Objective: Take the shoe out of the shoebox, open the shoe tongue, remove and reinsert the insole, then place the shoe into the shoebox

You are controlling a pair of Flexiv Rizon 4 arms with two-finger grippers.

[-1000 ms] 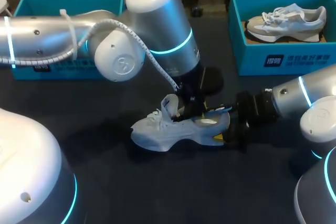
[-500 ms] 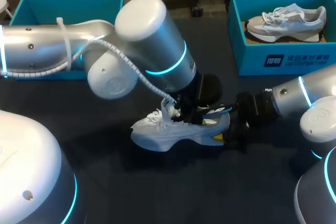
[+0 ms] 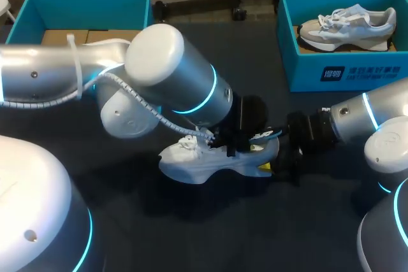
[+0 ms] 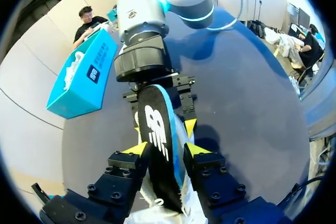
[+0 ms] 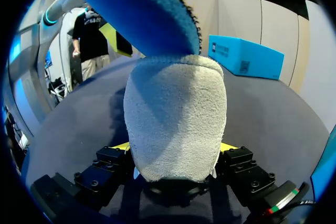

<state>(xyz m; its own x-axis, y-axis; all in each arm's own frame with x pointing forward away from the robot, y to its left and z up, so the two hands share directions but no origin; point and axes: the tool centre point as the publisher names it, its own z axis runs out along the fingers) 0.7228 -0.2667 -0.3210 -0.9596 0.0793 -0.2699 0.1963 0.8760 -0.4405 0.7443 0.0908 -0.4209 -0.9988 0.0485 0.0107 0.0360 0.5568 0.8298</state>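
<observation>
One shoe [image 3: 210,160] lies mid-table [image 3: 191,234], long axis across, toe to my left. Its heel is clamped in the right gripper [image 5: 176,148]. The left gripper [image 4: 167,149] pinches one black insole [image 4: 155,129] with a white logo. There are two teal boxes: the left box [image 3: 38,20], and the right box [image 3: 344,74] with white print, holding a second shoe [image 3: 347,27].

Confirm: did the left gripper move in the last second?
Yes. The left gripper, shut on the insole, sank toward the shoe; its arm swung down off the left shoebox.
</observation>
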